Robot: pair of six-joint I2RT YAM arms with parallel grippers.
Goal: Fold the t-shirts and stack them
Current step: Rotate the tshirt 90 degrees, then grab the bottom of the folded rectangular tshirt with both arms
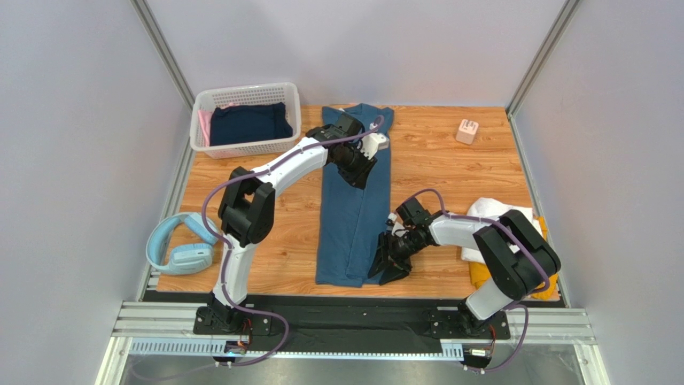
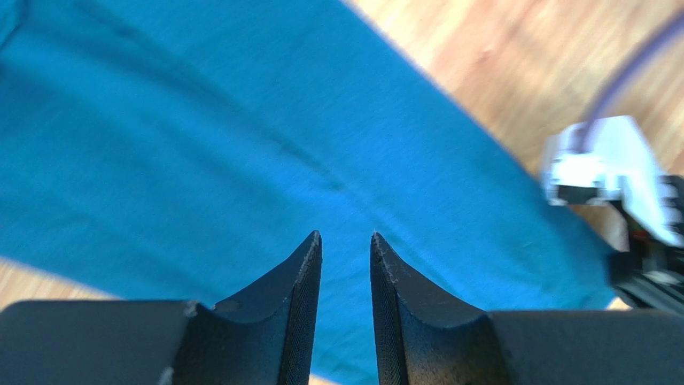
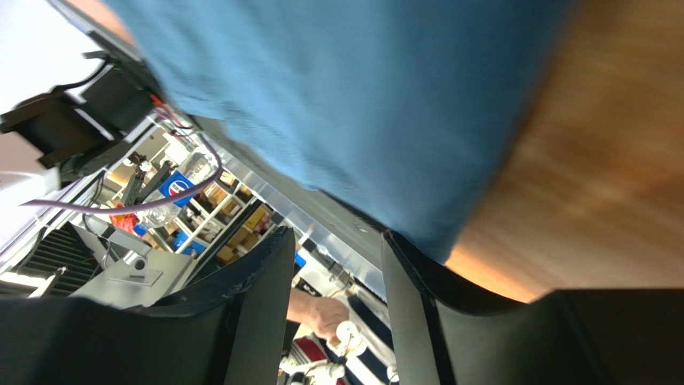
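Note:
The teal-blue t-shirt [image 1: 349, 216] lies on the wooden table as a long narrow strip running from far to near. My left gripper [image 1: 359, 171] hovers over its far half, jaws a little apart with nothing between them; the left wrist view shows the teal cloth [image 2: 201, 120] under the gripper [image 2: 345, 237]. My right gripper [image 1: 390, 258] is at the strip's near right corner, open and empty; in the right wrist view the cloth's corner [image 3: 361, 96] lies just past the gripper [image 3: 337, 233]. A folded white tee [image 1: 491, 210] lies on a mustard-yellow one [image 1: 479, 275] at the right.
A white lattice basket [image 1: 207, 104] holding dark navy and pink cloth stands at the far left. Pale-blue headphones [image 1: 181, 245] lie at the near left edge. A small pink and white cube [image 1: 467, 131] sits at the far right. Grey walls close in the table.

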